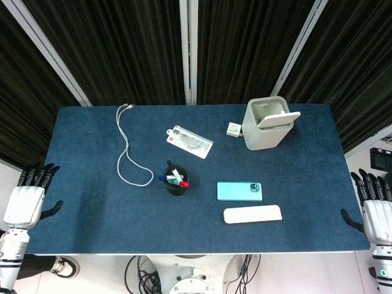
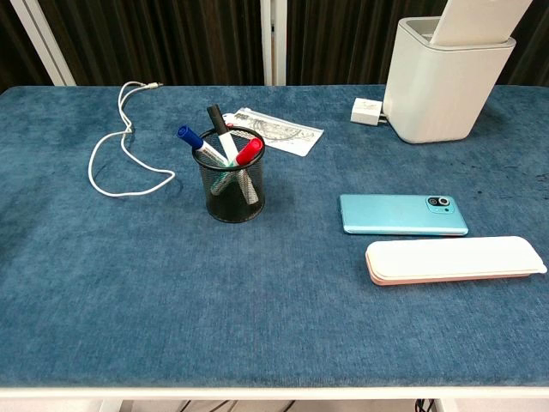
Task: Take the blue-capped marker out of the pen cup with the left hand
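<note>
A black mesh pen cup (image 1: 176, 185) (image 2: 234, 194) stands upright near the middle of the blue table. The blue-capped marker (image 2: 192, 140) (image 1: 164, 178) leans out of its left side, beside a black-capped marker (image 2: 216, 119) and a red-capped marker (image 2: 249, 152). My left hand (image 1: 26, 199) hangs off the table's left edge, fingers spread and holding nothing, far from the cup. Off the right edge, my right hand (image 1: 376, 211) is likewise spread with nothing in it. Neither hand shows in the chest view.
A white cable (image 1: 127, 150) lies left of the cup. Behind the cup is a flat clear pouch (image 1: 189, 141). A teal phone (image 1: 239, 191) and a white case (image 1: 252, 214) lie to the right. A grey lidded bin (image 1: 265, 124) and white charger (image 1: 233, 129) stand at the back.
</note>
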You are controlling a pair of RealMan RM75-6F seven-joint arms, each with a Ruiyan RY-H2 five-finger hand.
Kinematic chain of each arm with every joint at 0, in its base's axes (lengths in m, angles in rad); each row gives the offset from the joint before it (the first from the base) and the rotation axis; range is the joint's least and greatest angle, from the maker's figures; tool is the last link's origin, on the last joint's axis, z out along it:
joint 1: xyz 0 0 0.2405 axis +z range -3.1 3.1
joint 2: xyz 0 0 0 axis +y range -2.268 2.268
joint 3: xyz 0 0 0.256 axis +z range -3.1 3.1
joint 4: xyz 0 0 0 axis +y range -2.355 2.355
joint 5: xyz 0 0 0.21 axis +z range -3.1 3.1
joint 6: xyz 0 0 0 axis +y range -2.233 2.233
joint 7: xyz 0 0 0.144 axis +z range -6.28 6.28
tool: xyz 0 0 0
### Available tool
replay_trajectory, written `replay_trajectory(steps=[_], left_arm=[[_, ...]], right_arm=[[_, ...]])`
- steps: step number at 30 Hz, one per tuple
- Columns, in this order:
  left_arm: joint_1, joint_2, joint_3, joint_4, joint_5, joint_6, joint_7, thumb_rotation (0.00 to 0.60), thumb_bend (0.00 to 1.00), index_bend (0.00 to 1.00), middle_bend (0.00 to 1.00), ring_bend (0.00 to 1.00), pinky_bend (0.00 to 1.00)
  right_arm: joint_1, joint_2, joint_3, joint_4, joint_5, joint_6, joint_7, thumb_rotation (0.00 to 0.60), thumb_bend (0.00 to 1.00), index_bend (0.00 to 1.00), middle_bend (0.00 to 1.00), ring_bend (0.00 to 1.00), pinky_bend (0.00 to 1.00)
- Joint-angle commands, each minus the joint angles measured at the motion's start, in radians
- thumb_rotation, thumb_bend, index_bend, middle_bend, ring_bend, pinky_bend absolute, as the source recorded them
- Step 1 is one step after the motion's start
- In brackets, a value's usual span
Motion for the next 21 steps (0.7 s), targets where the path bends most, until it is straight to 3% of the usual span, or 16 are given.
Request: replay_trajectory(steps=[1,6,12,21], left_arm=[[-0.003,0.000,-0.002,-0.005,0.007,0.006,0.003,0.600,0.23,0.12,0.10,0.00,0.07],[-0.025,0.021,-0.002,-0.031,0.017,-0.021,0.035,0.600,0.23,0.13,0.10,0.00,0.11],[-0.091,-0.008,-0.030,-0.034,0.103,-0.027,0.050,0.600,0.23,0.19,0.18,0.10,0.23],[-0.276,-0.089,-0.090,-0.024,0.023,-0.268,0.081,0.600,0.23,0.22,0.25,0.20,0.34]], right_arm=[[0.002,0.001,0.004,0.001,0.006,-0.004,0.003,0.600,0.18,0.00,0.00,0.00,0.00],[0.005,0.007,0.008,0.005,0.028,-0.023,0.005,0.600,0.18,0.00,0.00,0.00,0.00],[0.007,0.011,0.011,0.011,0.016,-0.013,0.015,0.600,0.18,0.00,0.00,0.00,0.00],[0.002,0.028,0.016,0.001,0.025,-0.008,0.028,0.600,0.18,0.00,0.00,0.00,0.00]])
